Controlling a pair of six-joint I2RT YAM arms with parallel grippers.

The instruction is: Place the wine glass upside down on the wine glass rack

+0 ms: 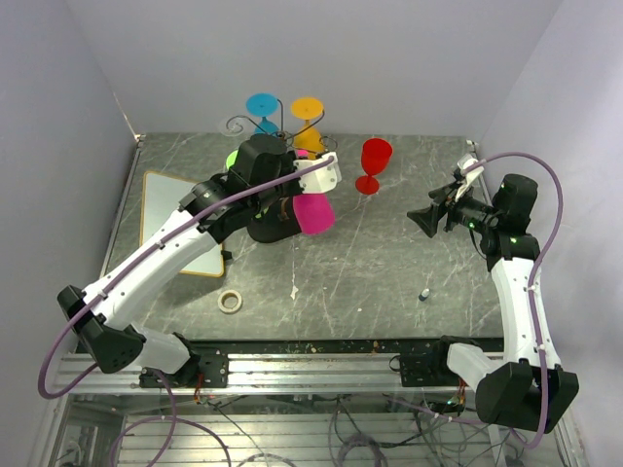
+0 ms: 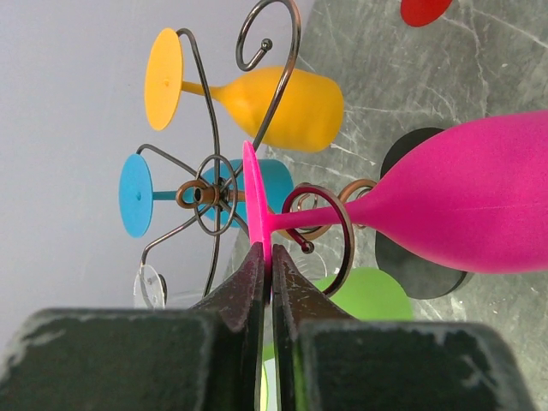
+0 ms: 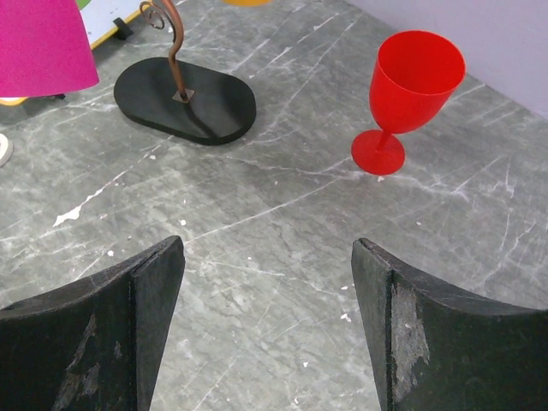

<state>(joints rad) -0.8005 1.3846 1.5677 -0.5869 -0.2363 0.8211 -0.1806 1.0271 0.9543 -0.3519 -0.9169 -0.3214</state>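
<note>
My left gripper (image 2: 271, 265) is shut on the rim of the foot of a pink wine glass (image 2: 462, 201), which it holds up in the air, tilted on its side beside the wine glass rack (image 2: 214, 193). The pink stem crosses one curled scroll arm; whether it rests in it I cannot tell. From above, the pink bowl (image 1: 313, 213) hangs below the left wrist, in front of the rack (image 1: 255, 125). The rack's black oval base (image 3: 184, 100) stands on the table. A red wine glass (image 1: 374, 162) stands upright. My right gripper (image 1: 425, 221) hovers open and empty, facing the red glass (image 3: 411, 81).
A yellow glass (image 2: 274, 103) and a blue glass (image 2: 137, 195) hang on the rack, with a green one (image 2: 372, 291) lower down. A white board (image 1: 180, 219) lies at the left, a tape roll (image 1: 230, 301) near the front. Walls close the back and sides.
</note>
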